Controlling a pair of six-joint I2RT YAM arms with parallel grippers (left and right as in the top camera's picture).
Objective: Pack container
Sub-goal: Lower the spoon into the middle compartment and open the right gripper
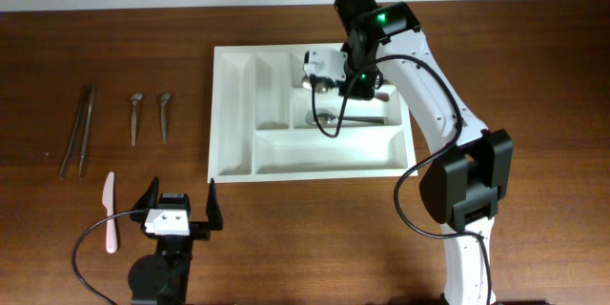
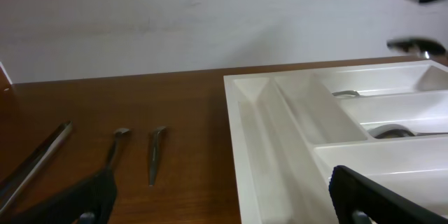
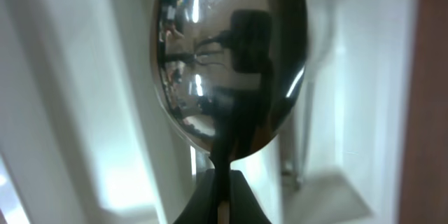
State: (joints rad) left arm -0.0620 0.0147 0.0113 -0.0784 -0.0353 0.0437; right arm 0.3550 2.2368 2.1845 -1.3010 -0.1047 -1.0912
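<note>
Cutlery tray sits mid-table, long side left to right, with its two narrow upright slots on the left and three long slots stacked on the right. The tray's back edge is near the table's far edge. The table has a bare wood strip to the right of the tray, crossed only by the right arm. There is also bare wood between the tray's front rim and the left gripper.

Left gripper: fingers spread wide, holding nothing, parked in front of the tray's front-left corner and apart from it. In the left wrist view the tray corner lies ahead, between the two finger tips.

Right gripper: clamped on the neck of a steel spoon, bowl pointing away from the fingers. In the overhead view it hangs over the top long slot. Can't tell if the spoon touches the slot floor. A second spoon lies flat in the middle long slot.

Left of the tray and well apart from it:
- a pair of long dark sticks
- one short metal utensil
- a second short metal utensil
- a pink-and-white plastic knife, just left of the left gripper
</note>
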